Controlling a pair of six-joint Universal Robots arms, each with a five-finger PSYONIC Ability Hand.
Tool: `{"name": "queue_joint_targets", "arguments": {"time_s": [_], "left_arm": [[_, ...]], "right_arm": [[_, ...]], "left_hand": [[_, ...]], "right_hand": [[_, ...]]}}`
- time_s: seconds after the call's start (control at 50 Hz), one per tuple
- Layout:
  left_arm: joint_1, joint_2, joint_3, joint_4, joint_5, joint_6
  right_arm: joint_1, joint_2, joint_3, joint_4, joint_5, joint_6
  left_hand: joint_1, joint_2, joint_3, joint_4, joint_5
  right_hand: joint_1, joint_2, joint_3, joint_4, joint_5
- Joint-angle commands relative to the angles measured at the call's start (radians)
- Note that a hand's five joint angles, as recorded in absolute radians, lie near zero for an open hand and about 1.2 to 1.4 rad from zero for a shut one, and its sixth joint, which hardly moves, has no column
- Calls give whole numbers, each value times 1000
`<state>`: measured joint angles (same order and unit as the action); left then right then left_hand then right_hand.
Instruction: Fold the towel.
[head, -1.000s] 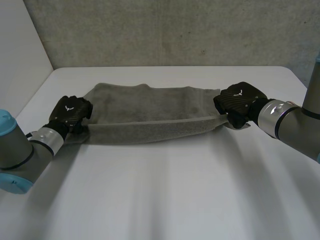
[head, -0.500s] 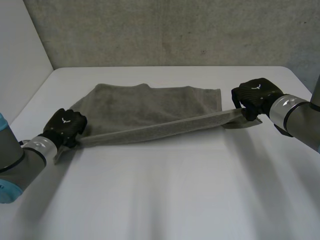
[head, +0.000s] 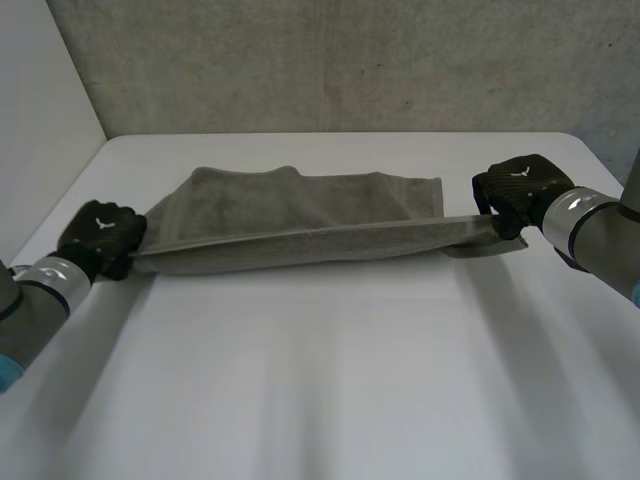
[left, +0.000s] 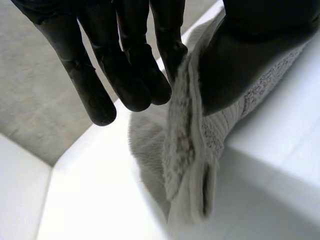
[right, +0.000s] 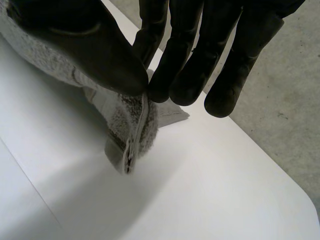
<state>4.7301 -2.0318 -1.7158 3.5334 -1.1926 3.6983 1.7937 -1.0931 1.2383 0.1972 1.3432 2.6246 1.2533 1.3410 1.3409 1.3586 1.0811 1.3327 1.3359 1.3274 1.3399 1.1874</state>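
Observation:
A grey towel lies across the far half of the white table, its near edge pulled up taut between my two hands. My left hand grips the towel's near left corner; in the left wrist view the thumb and fingers pinch the towel's edge. My right hand holds the near right corner, and in the right wrist view its thumb and fingers pinch the towel, whose end hangs below them. The far part of the towel rests flat on the table.
The white table has open room in front of the towel. A grey concrete wall stands behind the table's far edge. A white wall panel rises at the left.
Both hands have moved apart, the left one further left and the right one further right, stretching the towel's near edge into a straight raised line.

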Motion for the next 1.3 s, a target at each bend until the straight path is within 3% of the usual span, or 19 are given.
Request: {"name": "queue_joint_targets", "arguments": {"time_s": [0.02,0.34,0.5,0.7,0.78,0.8,0.84,0.88,1.0,1.12,1.3], "left_arm": [[31,66,18,2,-36,-67],[33,418,39,-1,-18,-426],[27,441,94,-7,16,-455],[4,178,344,-62,16,-440],[-59,-5,607,-108,2,-434],[-59,-5,608,-108,2,-434],[-70,-56,713,-122,1,-432],[-77,-135,903,-133,-18,-432],[-107,-173,1076,-129,-58,-425],[-137,-139,1058,-62,-56,-422],[-122,-96,767,-47,-16,-420]], "right_arm": [[3,-27,-5,-2,1,0],[3,-338,-20,4,-1,5],[7,-363,-31,-1,-7,2],[18,-83,-313,19,28,-6],[45,100,-588,22,96,-14],[46,101,-589,22,96,-14],[79,211,-809,18,114,-14],[94,260,-923,15,119,-14],[108,380,-1218,4,105,-18],[108,360,-1177,11,82,-17],[95,323,-979,151,-12,-49]], "left_hand": [[143,55,55,38,141],[143,55,55,38,141],[143,55,55,38,141],[143,55,55,38,141],[143,55,55,38,141],[143,55,55,38,141],[143,55,55,38,141],[143,55,55,38,141],[143,55,55,38,141],[143,55,55,38,141],[143,55,55,38,141]], "right_hand": [[64,60,69,56,34],[64,60,69,56,34],[64,60,69,56,34],[64,60,69,56,34],[64,60,69,56,34],[64,60,69,56,34],[64,60,69,56,34],[64,60,69,56,34],[64,60,69,56,34],[64,60,69,56,34],[64,60,69,56,34]]}}
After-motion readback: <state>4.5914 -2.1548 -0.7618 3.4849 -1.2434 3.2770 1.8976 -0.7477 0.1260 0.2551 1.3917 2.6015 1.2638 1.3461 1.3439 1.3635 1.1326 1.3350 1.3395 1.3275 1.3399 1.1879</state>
